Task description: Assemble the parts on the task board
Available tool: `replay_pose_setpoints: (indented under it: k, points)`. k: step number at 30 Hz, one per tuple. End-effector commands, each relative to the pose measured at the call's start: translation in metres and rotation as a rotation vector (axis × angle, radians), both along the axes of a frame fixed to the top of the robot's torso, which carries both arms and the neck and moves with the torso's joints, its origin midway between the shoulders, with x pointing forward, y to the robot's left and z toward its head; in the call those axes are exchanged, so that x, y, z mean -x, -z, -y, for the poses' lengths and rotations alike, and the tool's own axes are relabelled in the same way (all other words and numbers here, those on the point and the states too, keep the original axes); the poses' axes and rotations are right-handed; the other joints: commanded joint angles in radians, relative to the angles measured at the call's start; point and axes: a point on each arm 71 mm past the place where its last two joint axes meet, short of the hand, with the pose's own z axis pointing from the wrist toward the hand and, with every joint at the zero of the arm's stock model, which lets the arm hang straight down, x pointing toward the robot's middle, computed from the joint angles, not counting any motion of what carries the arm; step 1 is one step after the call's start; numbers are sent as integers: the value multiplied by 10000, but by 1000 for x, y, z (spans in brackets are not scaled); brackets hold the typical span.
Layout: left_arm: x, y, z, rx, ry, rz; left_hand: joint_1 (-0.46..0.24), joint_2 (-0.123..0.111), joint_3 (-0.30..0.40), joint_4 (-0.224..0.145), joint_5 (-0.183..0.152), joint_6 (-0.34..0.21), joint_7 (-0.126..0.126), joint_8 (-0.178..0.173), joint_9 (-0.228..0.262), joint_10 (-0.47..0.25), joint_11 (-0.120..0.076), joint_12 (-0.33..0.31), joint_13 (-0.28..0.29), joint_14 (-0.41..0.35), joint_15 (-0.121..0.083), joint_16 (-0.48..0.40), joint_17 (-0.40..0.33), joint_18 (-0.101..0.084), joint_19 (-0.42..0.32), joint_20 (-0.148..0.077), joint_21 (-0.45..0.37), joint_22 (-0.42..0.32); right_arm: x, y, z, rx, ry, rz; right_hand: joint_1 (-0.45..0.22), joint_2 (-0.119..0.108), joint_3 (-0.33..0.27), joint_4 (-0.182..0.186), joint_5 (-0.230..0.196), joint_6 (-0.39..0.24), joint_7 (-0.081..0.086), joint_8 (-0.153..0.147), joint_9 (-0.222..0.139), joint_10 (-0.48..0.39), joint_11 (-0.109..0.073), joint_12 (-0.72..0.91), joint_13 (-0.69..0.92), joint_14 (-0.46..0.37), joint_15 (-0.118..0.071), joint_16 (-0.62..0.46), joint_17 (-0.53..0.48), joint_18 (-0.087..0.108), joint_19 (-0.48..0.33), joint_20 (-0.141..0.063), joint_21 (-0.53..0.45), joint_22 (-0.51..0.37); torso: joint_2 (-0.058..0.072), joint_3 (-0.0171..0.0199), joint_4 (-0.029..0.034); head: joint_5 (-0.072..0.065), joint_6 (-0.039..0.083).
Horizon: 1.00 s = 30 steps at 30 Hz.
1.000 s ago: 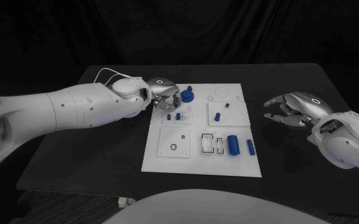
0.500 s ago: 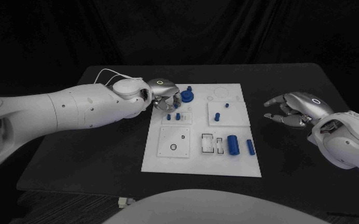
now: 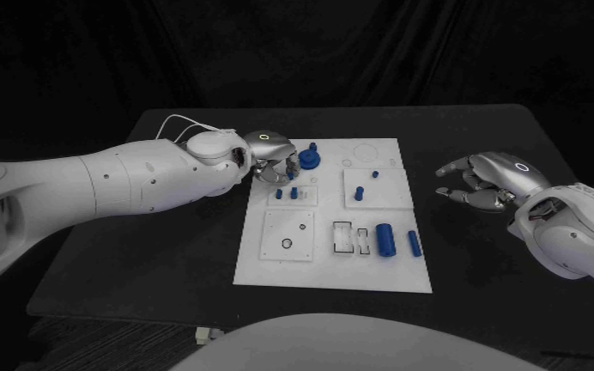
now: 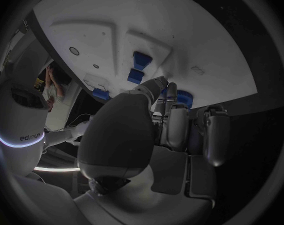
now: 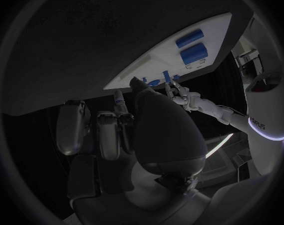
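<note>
Left silver hand [image 3: 272, 158] sits over the far-left corner of the flat white task board [image 3: 334, 264], its fingers bunched downward beside a round blue part [image 3: 310, 161] standing near the board's far edge; whether it grips anything, I cannot tell. Right silver hand [image 3: 485, 180] hovers above the black table [image 3: 161, 251], off the board's right edge, fingers curled apart around nothing. On the board, 2 small blue pegs [image 3: 288, 191] stand just nearer than the left hand, and a blue cylinder [image 3: 385, 239] lies toward the near-right corner
</note>
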Motion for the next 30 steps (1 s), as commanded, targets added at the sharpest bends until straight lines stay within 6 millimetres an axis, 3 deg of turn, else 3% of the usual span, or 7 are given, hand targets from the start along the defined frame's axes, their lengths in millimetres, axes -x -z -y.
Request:
replay_pose_setpoints:
  k: [1,6,10,12,19,29,30]
  points:
    - [2,6,0,-143,-40,-226,-71,-31,5,37,-18,-123,2,-65,-46,-32,70,-47,-25,-78,-18,-41,-6,-27,68,32,-32,2169,1,1,0,33,89,-44,-89,-12,-5,-5,-54,59,3,-59,-17,1040,51,26,2630,1048,56,26,2635,45,-18,58,-56,1853,2,-3,-2,20,-1]
    - [2,6,-1,-101,-58,-154,-104,-114,67,75,-115,-1063,-82,-131,-368,-128,57,-209,-155,-105,-24,-58,-34,-19,45,40,-70,2160,1,1,1,34,87,-53,-89,-12,-5,-5,-54,59,3,-59,-17,1040,51,26,2630,1048,56,26,2635,45,-18,58,-56,1853,2,-4,-3,11,-1]
    - [1,6,-2,-90,-94,-114,-202,-201,90,191,-450,-1848,-341,-122,-664,-263,113,-340,-252,-113,12,-63,-46,-16,34,60,-93,2154,1,1,1,35,94,-55,-89,-12,-5,-5,-54,59,3,-59,-17,1040,51,26,2630,1048,56,26,2635,45,-18,58,-56,1853,4,-2,0,14,-1]
    - [1,6,-3,-85,-130,-85,-248,-288,80,284,-638,-2416,-674,-121,-881,-375,168,-424,-318,-140,54,-87,-87,-9,12,91,-131,2144,1,1,1,34,95,-57,-89,-12,-5,-5,-54,59,3,-59,-17,1040,51,26,2630,1048,56,26,2635,45,-18,58,-56,1853,2,-1,6,2,-1]
    - [0,3,-12,35,-364,254,-287,-360,37,332,-752,-2499,-725,-93,-939,-403,180,-444,-339,-148,62,-95,-102,-6,6,102,-144,2141,2,0,3,13,130,-18,-85,-6,3,-19,-86,73,0,-68,-26,1040,48,26,2630,1048,53,26,2635,46,-20,57,-64,1852,5,-2,8,9,-1]
    - [-4,-2,-37,182,-908,977,-249,-443,1,374,-983,-2439,-794,-31,-989,-306,127,-385,-320,-155,36,-107,-119,-2,3,105,-158,2138,5,-3,7,-78,250,125,-74,-12,5,-31,-89,77,-2,-70,-30,1040,47,26,2630,1048,52,26,2635,50,-27,56,-82,1847,13,-9,17,109,-1]
    - [-5,-4,-41,219,-980,1122,-253,-443,-2,385,-995,-2425,-796,-24,-991,-299,122,-379,-316,-160,33,-113,-130,-2,1,104,-161,2137,6,-4,7,-109,253,154,-73,-12,5,-32,-89,78,-2,-70,-30,1040,47,26,2630,1048,52,26,2635,49,-24,56,-76,1848,7,-12,17,170,-1]
